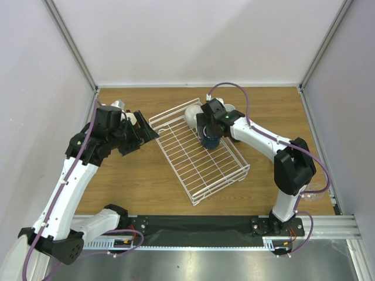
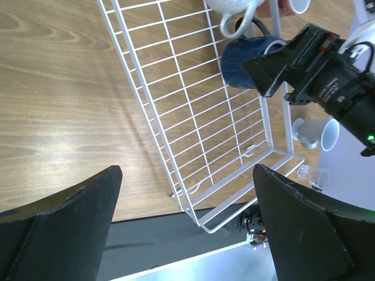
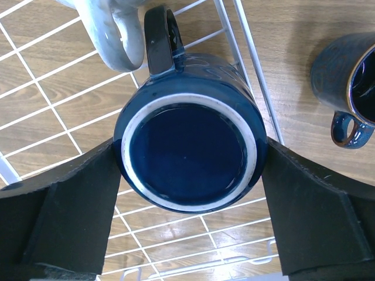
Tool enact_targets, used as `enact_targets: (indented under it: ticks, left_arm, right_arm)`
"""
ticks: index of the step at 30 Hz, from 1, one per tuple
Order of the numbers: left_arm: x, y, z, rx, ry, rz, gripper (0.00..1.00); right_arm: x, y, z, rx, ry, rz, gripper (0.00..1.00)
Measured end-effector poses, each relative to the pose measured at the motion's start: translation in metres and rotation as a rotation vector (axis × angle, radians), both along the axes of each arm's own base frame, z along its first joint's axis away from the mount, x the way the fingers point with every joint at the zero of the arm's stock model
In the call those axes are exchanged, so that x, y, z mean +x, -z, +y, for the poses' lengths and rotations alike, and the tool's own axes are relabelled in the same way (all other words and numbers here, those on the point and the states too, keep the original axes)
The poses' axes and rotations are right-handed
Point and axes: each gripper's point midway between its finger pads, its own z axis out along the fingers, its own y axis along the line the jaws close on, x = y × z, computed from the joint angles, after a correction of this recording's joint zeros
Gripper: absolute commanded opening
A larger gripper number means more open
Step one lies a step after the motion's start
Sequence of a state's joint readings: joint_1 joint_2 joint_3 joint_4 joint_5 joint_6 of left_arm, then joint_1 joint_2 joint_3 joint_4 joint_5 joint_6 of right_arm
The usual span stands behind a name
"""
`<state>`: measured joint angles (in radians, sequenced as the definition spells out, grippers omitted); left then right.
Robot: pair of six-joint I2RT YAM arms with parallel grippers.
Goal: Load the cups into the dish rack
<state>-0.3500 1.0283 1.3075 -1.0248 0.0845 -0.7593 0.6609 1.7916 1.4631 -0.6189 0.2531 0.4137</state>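
Observation:
The white wire dish rack [image 1: 193, 159] lies slantwise on the wooden table. My right gripper [image 1: 210, 132] is open around a navy blue mug [image 3: 187, 155], base up, with a finger against each side, inside the rack's far right part. A cream-white mug [image 1: 192, 115] sits in the rack right behind it, and its handle [image 3: 120, 38] is next to the navy mug's handle. My left gripper [image 1: 146, 134] is open and empty above the rack's left edge [image 2: 149, 105]. A dark navy mug [image 3: 345, 82] stands on the table just outside the rack's right side.
A salmon-pink mug [image 2: 281, 6] and a pale mug [image 2: 319, 133] stand on the table beyond the rack's right side. Another mug [image 1: 119, 105] shows partly behind my left arm. Grey walls close in the table at left, back and right. A black strip runs along the near edge.

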Motion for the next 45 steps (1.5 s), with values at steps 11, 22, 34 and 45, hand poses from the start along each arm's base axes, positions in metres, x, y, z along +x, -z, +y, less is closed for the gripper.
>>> enact_targets:
  ticks: [11,22,34,45]
  left_arm:
    - [-0.001,0.007,0.0,0.012,0.001,0.033,1.0]
    - [0.027,0.014,0.023,0.166,-0.108,0.052,0.88]
    - [0.155,0.044,0.061,0.424,-0.279,0.074,0.76]
    - [0.242,0.096,0.095,0.52,-0.344,0.174,0.77]
  right_arm:
    - [0.007,-0.014,0.001,0.003,-0.022,-0.022,1.0]
    - [-0.009,-0.107,-0.004,0.11,-0.065,-0.115,1.0]
    - [-0.063,-0.215,-0.081,0.228,-0.041,-0.21,0.99]
    - [-0.063,-0.203,-0.133,0.19,0.078,-0.152,0.99]
